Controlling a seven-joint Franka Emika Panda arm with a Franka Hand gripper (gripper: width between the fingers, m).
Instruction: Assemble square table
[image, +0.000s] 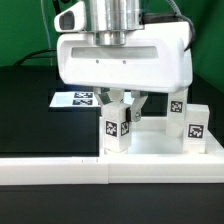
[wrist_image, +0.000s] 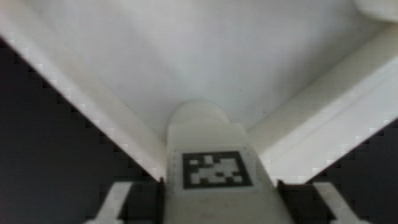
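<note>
A short white leg (image: 113, 126) with a black-and-white tag stands upright in the middle of the exterior view, just behind the border rail. My gripper (image: 120, 106) reaches down over its top, one finger on each side. In the wrist view the same leg (wrist_image: 215, 150) fills the space between the white fingers (wrist_image: 118, 198), and the gripper (wrist_image: 221, 202) is closing on it. Beyond the leg lies the white table top (wrist_image: 214, 50), of which I see a corner and its raised rim. Two more tagged legs (image: 180, 105) (image: 197, 124) stand at the exterior view's right.
The long white L-shaped border rail (image: 60, 168) runs across the front. The marker board (image: 78, 98) lies flat on the black table surface (image: 35, 110) at the exterior view's left. A green backdrop stands behind.
</note>
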